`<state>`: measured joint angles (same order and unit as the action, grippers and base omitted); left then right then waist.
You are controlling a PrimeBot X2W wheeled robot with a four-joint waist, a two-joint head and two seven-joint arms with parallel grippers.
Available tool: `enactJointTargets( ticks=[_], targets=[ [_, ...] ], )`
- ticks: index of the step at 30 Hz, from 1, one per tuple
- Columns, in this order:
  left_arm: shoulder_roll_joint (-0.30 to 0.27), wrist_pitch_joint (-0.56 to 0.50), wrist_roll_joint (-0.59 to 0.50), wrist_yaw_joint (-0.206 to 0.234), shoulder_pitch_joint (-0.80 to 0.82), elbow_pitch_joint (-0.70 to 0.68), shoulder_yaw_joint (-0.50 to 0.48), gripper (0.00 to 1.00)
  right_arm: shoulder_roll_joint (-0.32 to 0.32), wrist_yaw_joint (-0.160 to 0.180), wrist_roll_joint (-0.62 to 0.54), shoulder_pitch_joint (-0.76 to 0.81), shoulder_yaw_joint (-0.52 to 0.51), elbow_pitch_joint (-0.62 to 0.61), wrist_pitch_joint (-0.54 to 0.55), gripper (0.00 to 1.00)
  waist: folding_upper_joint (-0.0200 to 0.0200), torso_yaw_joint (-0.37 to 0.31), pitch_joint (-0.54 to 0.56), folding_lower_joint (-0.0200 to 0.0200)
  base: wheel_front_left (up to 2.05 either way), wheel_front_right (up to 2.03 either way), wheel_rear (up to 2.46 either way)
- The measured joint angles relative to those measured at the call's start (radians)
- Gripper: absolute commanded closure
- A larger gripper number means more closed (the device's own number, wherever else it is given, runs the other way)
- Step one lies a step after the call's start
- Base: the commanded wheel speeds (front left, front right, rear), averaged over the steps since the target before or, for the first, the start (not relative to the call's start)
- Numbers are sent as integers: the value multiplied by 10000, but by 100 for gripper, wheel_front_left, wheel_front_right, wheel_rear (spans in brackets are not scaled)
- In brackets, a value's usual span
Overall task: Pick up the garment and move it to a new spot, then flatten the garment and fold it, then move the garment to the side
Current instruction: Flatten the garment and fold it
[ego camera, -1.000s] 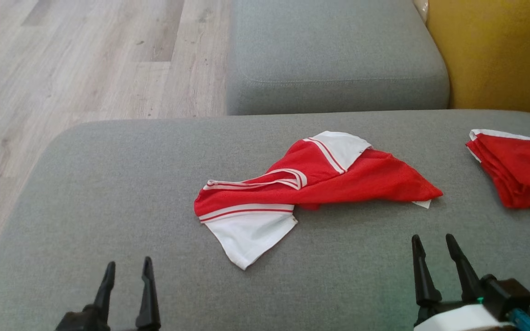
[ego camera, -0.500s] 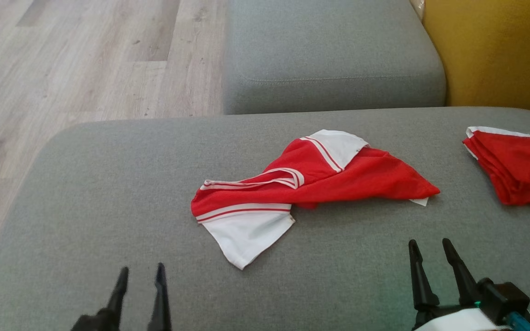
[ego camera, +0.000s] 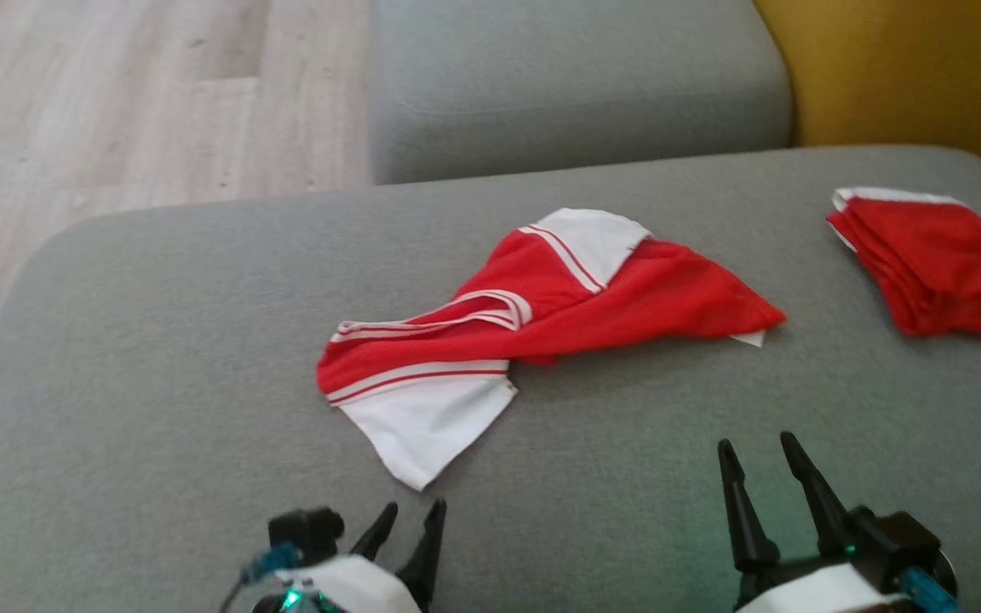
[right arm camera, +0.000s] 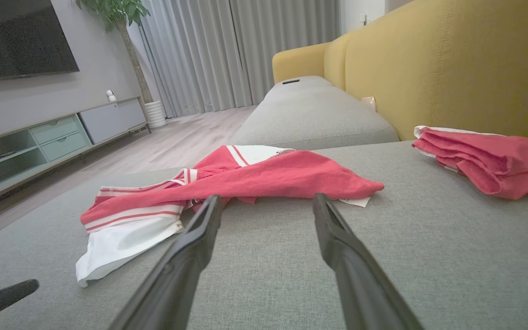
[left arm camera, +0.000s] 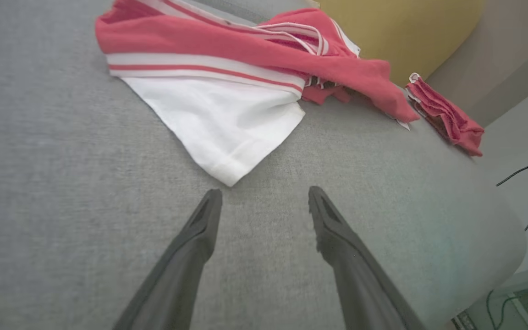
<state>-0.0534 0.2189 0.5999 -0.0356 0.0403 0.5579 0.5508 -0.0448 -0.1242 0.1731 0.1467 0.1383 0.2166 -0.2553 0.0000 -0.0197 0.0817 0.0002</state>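
Garment (ego camera: 542, 315) is seen crumpled on sofa (ego camera: 158, 340), ungrasped. Left gripper (ego camera: 414, 509) is poised just short of its white corner, jaws apart; right gripper (ego camera: 756, 443) is held near, jaws apart. Nothing judged done: pickup, flattening, folding, moving aside are left.

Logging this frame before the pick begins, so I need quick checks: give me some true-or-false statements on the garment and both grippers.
The crumpled garment lies on the grey cushion. True.
The left gripper is shut on the crumpled garment. False: it is open, gripping nothing.
A folded red garment lies to the crumpled one's right. True.
The right gripper holds the crumpled garment. False: it is open and empty.
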Motion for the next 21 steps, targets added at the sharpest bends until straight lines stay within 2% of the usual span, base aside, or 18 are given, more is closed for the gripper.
enactJointTargets(
  ticks=[3,4,7,14,18,19,20,21],
  targets=[
    [25,-163,1655,21,669,775,380,0,0,0,-88,-208,111,8,0,0,0,-264,-142,0,0,0,0],
    [35,-299,2401,293,953,1296,681,0,0,0,-150,-343,134,10,0,0,0,-443,-232,0,0,0,0],
    [50,-140,2736,780,1358,2023,1012,0,-4,0,-176,-428,136,8,0,0,0,-689,-384,0,0,0,0],
    [69,249,3940,988,2283,2709,1271,0,-8,0,-249,-517,134,8,0,0,0,-1017,-735,-1,0,0,0],
    [84,355,4172,1076,2539,2955,1434,0,-12,0,-251,-577,136,0,0,0,0,-1060,-834,-2,0,0,0],
    [100,380,4245,1097,2611,3043,1480,6,-12,0,-253,-577,140,0,0,0,0,-1066,-857,-2,0,0,0],
    [113,380,4288,1110,2679,3114,1521,58,-12,0,-263,-577,140,0,0,0,0,-1069,-877,-2,0,0,0],
    [115,380,4341,1122,2746,3185,1553,100,-13,0,-270,-579,140,0,0,0,0,-1065,-888,-2,0,0,0]
  ],
)
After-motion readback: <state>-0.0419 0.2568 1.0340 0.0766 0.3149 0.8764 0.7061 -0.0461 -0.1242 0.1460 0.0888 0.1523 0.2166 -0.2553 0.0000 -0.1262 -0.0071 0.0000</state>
